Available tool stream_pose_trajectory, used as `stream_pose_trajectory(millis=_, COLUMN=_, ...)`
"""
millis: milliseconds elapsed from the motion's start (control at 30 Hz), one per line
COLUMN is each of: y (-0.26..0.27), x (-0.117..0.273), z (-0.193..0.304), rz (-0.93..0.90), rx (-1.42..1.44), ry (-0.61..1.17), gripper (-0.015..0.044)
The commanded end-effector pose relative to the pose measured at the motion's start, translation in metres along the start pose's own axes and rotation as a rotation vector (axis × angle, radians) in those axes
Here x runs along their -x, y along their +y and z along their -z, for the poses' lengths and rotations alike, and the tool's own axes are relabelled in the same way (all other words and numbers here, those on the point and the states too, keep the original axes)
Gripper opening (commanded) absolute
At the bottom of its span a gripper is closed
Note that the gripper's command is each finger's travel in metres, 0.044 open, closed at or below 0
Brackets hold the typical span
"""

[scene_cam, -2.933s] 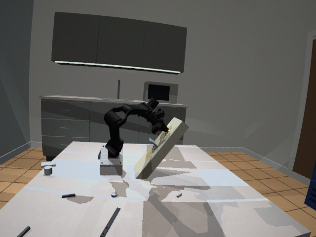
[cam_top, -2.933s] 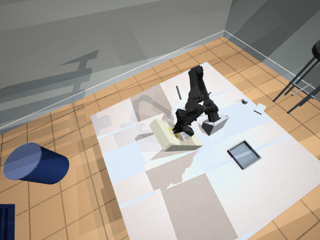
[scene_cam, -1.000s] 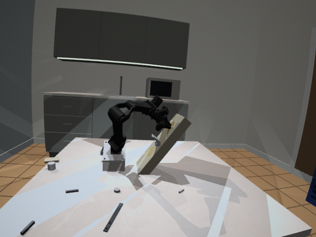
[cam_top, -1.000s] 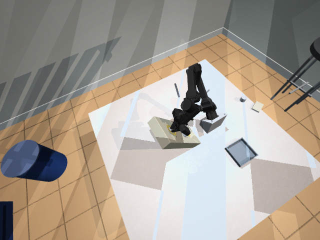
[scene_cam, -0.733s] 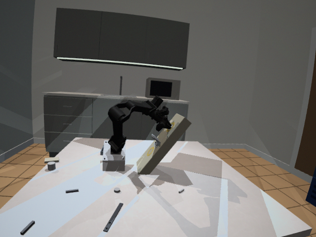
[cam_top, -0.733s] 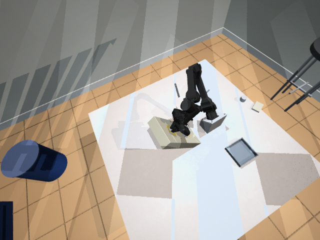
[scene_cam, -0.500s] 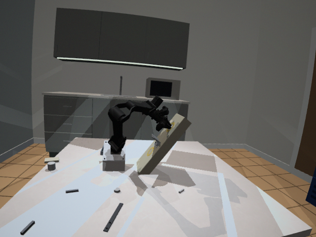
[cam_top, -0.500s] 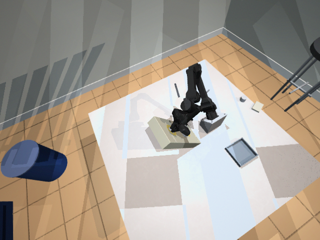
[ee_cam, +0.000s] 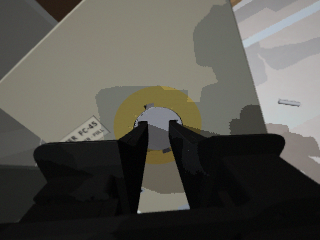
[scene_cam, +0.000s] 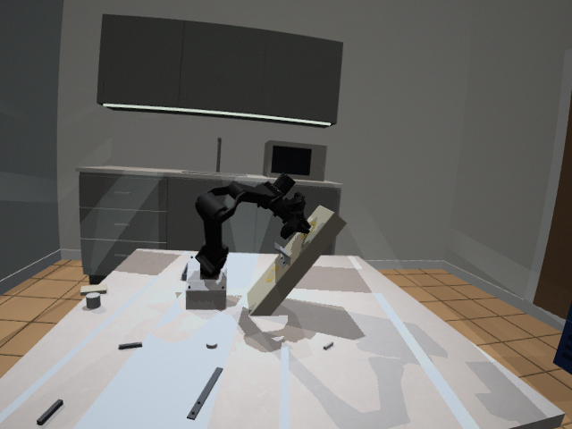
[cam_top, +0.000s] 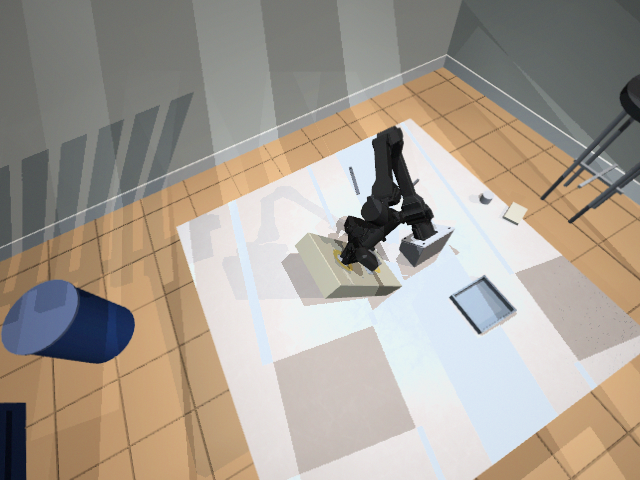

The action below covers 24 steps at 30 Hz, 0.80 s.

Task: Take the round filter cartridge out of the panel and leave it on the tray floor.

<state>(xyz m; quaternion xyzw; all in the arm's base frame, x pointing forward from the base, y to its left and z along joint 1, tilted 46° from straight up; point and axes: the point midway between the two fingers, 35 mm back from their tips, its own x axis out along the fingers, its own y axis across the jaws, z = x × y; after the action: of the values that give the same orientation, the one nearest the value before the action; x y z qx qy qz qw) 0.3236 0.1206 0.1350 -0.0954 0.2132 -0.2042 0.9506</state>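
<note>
The service panel (cam_top: 315,258) (scene_cam: 295,274) (ee_cam: 140,45) is a cream slab standing tilted. The filter cartridge (ee_cam: 159,115) is a pale round face inside a yellow ring (ee_cam: 122,120) on the panel; parts of dark notches show at its rim. My gripper (cam_top: 345,259) (scene_cam: 308,229) (ee_cam: 158,125) is at the panel face, shut on the cartridge, with a narrow gap between the fingertips over its face. The fingers hide the slots and how deep the tips reach. The tray (cam_top: 465,315), shallow with a dark rim, lies away from the panel, beyond the arm's base, with nothing visible in it.
A grey lever (scene_cam: 282,251) sticks out of the panel below the gripper, near a second yellow ring (scene_cam: 271,274). A grey cylinder (cam_top: 485,198) (scene_cam: 93,300) and a cream block (cam_top: 515,212) (scene_cam: 93,289) lie near the table edge. A flat dark bar (scene_cam: 206,392) and several small pieces lie about.
</note>
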Motion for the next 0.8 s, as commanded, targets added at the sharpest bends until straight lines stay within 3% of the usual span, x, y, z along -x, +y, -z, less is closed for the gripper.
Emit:
stream_pose_trajectory(millis=0, y=0.0000, x=-0.0042, z=0.0004, rz=-0.003, rx=-0.146, ry=0.008, gripper=0.0000)
stream_pose_trajectory(millis=767, y=0.0000, x=-0.0061, z=0.0005, rz=0.000, rx=-0.946, ry=0.010, gripper=0.0000)
